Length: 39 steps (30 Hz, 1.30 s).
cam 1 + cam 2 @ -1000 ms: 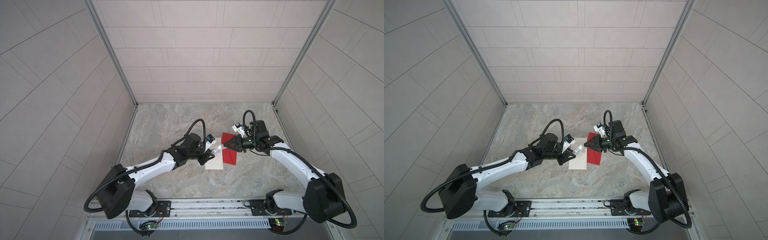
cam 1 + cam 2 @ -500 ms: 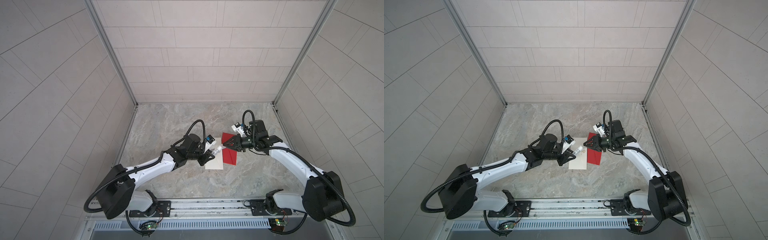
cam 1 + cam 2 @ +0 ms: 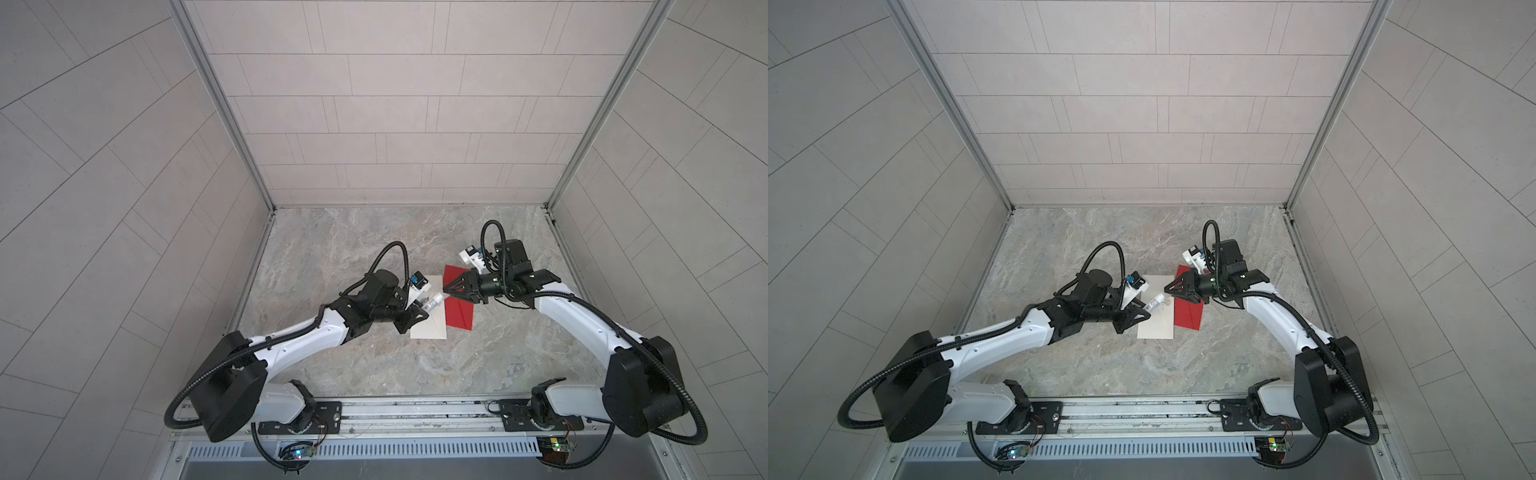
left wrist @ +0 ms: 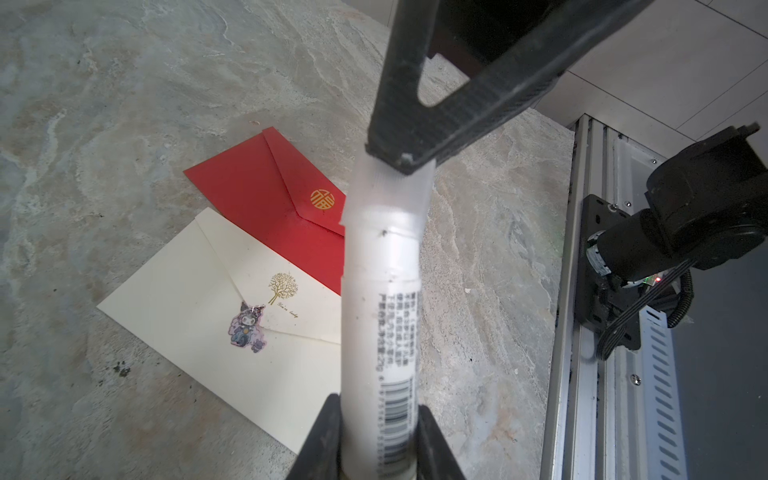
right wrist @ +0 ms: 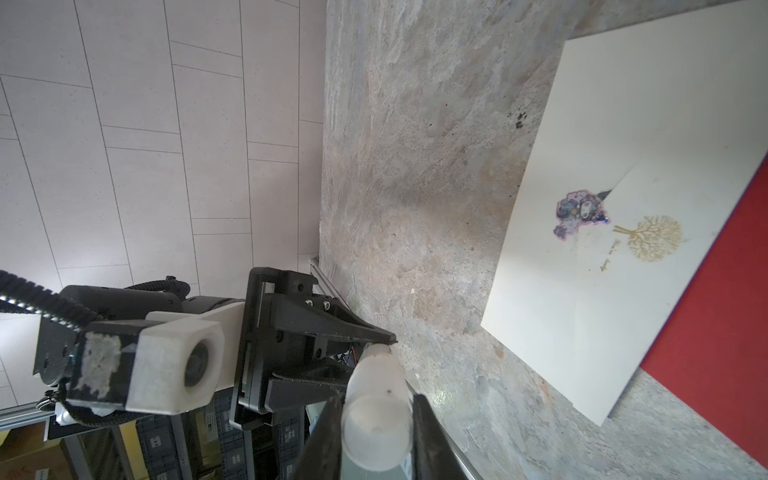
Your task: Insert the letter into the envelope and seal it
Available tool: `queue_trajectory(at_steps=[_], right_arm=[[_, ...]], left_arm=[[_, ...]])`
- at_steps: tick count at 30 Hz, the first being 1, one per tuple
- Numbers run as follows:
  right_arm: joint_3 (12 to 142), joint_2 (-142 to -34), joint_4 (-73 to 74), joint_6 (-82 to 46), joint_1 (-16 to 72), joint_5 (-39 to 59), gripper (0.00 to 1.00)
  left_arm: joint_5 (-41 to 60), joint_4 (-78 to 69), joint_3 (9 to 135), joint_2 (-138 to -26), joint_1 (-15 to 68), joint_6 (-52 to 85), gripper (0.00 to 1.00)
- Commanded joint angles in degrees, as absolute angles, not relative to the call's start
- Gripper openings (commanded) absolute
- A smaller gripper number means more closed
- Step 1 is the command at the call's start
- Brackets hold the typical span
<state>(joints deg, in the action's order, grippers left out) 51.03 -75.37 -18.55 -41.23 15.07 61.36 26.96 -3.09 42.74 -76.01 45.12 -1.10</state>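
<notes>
**A:** Where do the envelopes lie?

**B:** Flat, near the middle of the table [image 3: 374,249]. One long edge of the cream envelope [image 3: 430,330] runs along the red envelope [image 3: 460,318], and the two touch. Both flaps are folded down, and a sticker sits at the tip of the cream flap.

**A:** And the grippers?

**B:** The left gripper [image 3: 422,311] is clamped on the body of a glue stick [image 3: 433,301], held tilted above the cream envelope. The right gripper [image 3: 447,291] meets it head-on, with its fingers pinched on the cap [image 4: 390,191]. The stick bridges the two.

**A:** How much room is there to move?

**B:** There is bare table on every side of the envelopes. It is widest toward the left wall, with a broad strip toward the near rail [image 3: 415,411]. Both envelopes lie well apart from the side walls and the table's edges. The right gripper hangs over the far end of the red envelope.
</notes>
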Motion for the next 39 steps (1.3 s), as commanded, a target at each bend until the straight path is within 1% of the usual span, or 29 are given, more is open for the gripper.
queue_trajectory(at_steps=[1,13,22,29,35,39], right_arm=[[52.0,-76.0,-17.5,-41.2,15.8,61.2,0.23],[51.9,-76.7,-17.2,-41.2,18.1,61.2,0.24],[49.1,-77.9,-14.9,-42.6,22.5,60.6,0.23],[48.1,-80.6,-14.6,-42.0,25.4,60.2,0.23],[47.9,-83.8,-16.6,-39.7,27.1,58.8,0.21],[48.7,-86.5,-21.5,-36.0,28.5,56.1,0.21]], left_arm=[[30.2,-7.9,43.1,-73.5,45.9,-3.6,0.0],[28.9,-9.4,43.3,-73.3,46.0,-3.0,0.0],[25.7,-15.9,43.9,-74.9,46.0,0.6,0.0],[25.6,-23.2,45.8,-77.4,46.0,3.4,0.0],[24.6,-28.0,47.8,-79.0,46.0,4.9,0.0],[23.6,-29.5,49.1,-80.3,45.6,5.8,0.0]])
